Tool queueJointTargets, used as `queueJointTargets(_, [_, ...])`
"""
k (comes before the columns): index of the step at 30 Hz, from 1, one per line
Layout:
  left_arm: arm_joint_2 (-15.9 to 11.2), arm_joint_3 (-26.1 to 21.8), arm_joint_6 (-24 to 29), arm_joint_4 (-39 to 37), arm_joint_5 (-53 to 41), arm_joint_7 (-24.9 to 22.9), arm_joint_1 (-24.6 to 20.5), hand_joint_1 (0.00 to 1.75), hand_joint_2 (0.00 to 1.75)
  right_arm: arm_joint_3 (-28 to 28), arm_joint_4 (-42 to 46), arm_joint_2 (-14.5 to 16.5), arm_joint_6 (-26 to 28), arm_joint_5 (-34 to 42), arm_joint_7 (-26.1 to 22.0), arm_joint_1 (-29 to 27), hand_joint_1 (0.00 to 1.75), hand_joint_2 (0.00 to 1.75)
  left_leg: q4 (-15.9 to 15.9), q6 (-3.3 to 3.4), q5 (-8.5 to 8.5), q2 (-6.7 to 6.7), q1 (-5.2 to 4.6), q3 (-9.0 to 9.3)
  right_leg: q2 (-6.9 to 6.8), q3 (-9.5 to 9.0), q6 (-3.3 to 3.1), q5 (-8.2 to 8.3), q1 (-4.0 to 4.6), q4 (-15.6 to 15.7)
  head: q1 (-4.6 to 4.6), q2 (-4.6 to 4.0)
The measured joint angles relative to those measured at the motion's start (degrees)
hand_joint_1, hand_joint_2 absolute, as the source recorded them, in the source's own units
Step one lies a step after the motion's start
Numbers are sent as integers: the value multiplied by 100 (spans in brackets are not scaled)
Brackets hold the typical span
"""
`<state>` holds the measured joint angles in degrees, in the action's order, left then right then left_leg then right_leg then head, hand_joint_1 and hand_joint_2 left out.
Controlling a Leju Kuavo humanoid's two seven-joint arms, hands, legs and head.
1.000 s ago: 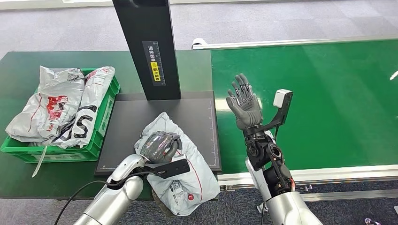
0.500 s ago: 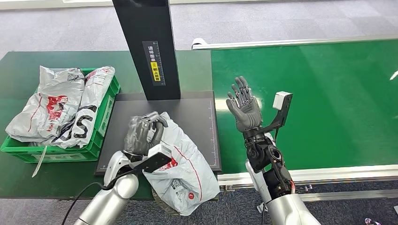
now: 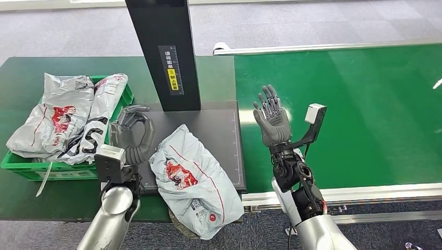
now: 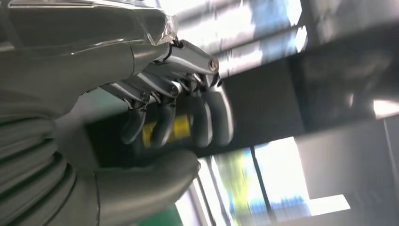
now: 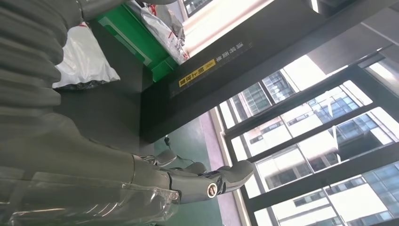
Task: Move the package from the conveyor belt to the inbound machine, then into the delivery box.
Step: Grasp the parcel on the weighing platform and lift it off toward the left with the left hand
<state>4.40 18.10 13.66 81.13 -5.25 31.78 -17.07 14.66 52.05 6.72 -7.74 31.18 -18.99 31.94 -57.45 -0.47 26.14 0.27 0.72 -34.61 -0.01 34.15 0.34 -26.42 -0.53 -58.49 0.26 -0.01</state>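
Left hand [image 3: 133, 133]: lifted off package [image 3: 195, 179], now beside it, fingers apart, empty. Right hand [image 3: 272, 119]: raised, spread wide, empty.

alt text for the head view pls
A grey package lies on the dark inbound machine plate, overhanging its near edge, with the empty left robot hand beside it. The right robot hand is raised, open, over the green conveyor belt.

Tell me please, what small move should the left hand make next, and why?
Probably lower the left hand onto the grey package and grip it. The hand holds nothing, raised beside the package, which lies on the inbound machine's black platform, not yet in the green delivery box.
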Motion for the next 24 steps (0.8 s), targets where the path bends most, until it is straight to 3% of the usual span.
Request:
queueJointTargets(4, [-103,0,-1378,257,859,94,167,0,175,40,-78,1,-99,-7,14,110,0,175,0,0,0,0,0,-1,0,2,0,0,0,0,0,-1])
queueJointTargets(9, [-329,5,-2854,633,1069,302,350,0,175,85,-177,2,-197,1,48,229,0,175,2,0,0,0,1,-1,0,3,-1,-1,1,-1,0,-1])
queueJointTargets(15, [-496,6,-3241,932,1056,401,475,0,175,113,-260,2,-243,5,63,289,0,175,1,0,0,-1,0,-1,0,1,0,-1,1,0,-1,-1])
queueJointTargets(19, [-563,-6,-4146,1090,960,636,538,0,175,137,-303,2,-294,28,84,323,0,175,1,0,0,-1,0,-1,0,1,0,0,1,0,1,-1])
queueJointTargets(21, [-610,-38,-4512,1197,522,758,574,0,175,144,-316,2,-304,43,104,342,0,175,1,0,0,-1,0,-1,0,2,0,0,1,0,0,-1])
queueJointTargets(24, [-708,-63,-4544,1262,-616,808,603,0,175,145,-319,-1,-300,44,127,355,0,175,1,0,0,-1,1,0,0,4,-1,-1,1,0,-1,0])
